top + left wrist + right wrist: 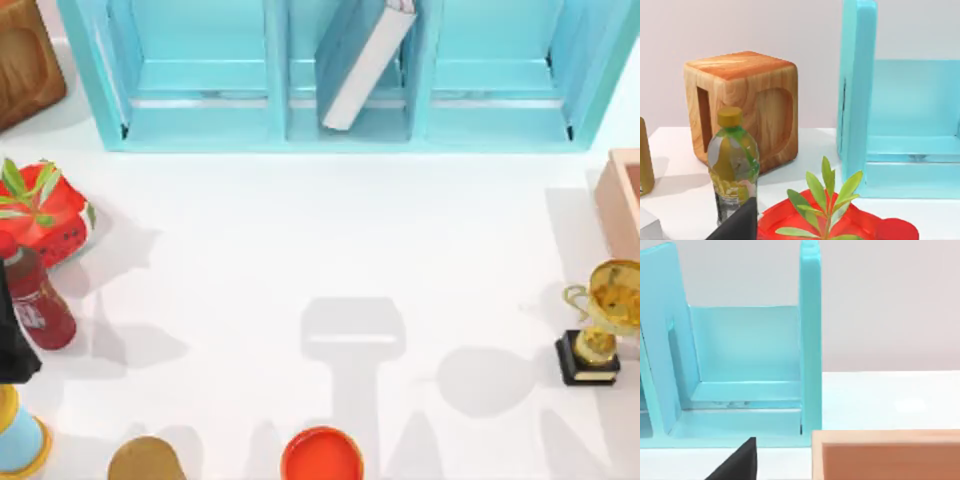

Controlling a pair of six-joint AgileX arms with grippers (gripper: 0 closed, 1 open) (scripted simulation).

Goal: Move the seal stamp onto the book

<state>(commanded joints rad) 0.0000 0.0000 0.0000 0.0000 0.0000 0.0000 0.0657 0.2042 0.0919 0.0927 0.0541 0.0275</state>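
The book (pixel 362 55) leans tilted in the middle compartment of the light-blue shelf unit (pixel 200 135) at the table's (pixel 300 250) far edge — a gold trophy (pixel 600 320) stands right, a red bottle (pixel 38 305) left. Whether either hand is open, I cannot tell.

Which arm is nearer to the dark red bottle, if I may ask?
Left. The left end effector is beside the bottle at the table's left edge; the right end effector is across the table, near the peach box.
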